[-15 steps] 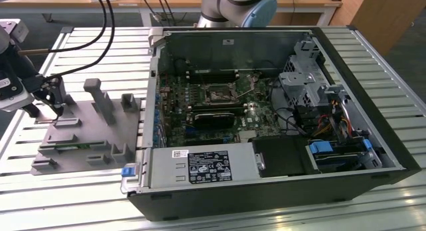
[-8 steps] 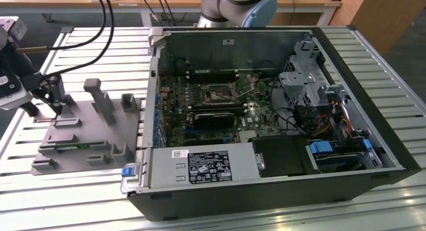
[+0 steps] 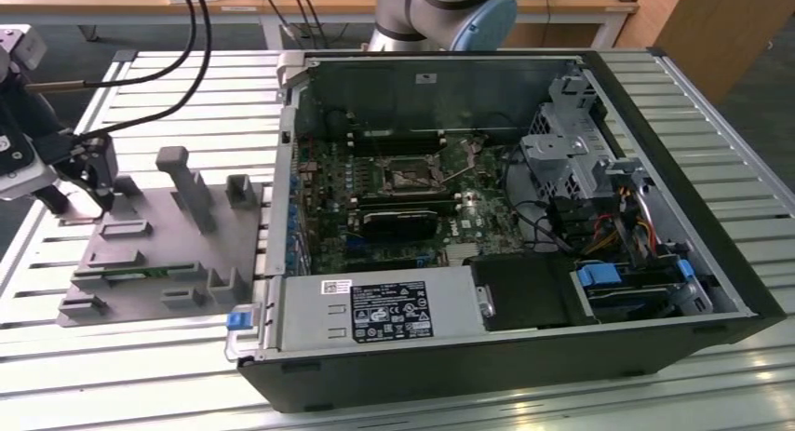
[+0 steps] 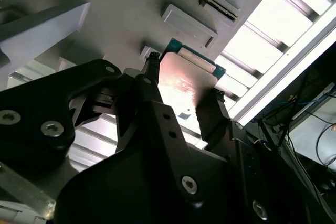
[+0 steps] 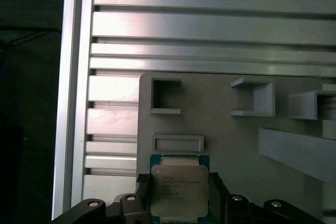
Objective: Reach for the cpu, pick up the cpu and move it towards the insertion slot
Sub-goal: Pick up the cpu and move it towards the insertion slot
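Here tool (image 5: pixel 179 182) grips cpu (image 5: pixel 179 195) at grey fixture (image 5: pixel 231 145), slatted alu table (image 5: pixel 210 24).

The black tool (image 5: pixel 179 182) flanks the cpu (image 5: pixel 178 195), which has a silvery top and a teal-green rim. Beneath the tool is a plain grey fixture (image 5: pixel 220 129) on a silvery ribbed table (image 5: pixel 210 24). Well away from the tool, the insertion slot (image 3: pixel 408 175) is dark with a shiny frame.
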Motion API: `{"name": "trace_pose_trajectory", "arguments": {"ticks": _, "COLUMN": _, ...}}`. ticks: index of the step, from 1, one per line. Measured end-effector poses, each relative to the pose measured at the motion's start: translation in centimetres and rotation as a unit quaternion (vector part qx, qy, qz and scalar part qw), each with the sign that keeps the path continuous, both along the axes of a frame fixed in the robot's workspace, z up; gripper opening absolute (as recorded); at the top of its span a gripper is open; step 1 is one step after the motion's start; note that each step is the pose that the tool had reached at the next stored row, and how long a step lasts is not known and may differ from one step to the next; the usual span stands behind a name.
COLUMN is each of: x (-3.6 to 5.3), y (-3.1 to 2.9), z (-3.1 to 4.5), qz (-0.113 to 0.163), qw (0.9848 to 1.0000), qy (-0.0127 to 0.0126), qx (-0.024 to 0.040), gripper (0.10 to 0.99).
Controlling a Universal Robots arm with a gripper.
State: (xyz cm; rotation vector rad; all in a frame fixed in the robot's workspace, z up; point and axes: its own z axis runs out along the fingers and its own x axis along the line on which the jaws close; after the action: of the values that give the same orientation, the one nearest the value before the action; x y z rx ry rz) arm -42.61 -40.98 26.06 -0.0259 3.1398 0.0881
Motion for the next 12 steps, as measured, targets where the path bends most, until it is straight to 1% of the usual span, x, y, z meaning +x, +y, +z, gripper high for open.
{"name": "trace_pose_trajectory", "arguments": {"ticks": 12, "x": 0.00, "y": 0.00, "z": 0.80, "qz": 0.000, "qw": 1.0000, "qy": 0.0000, "qx": 0.0000, "gripper": 0.533}}
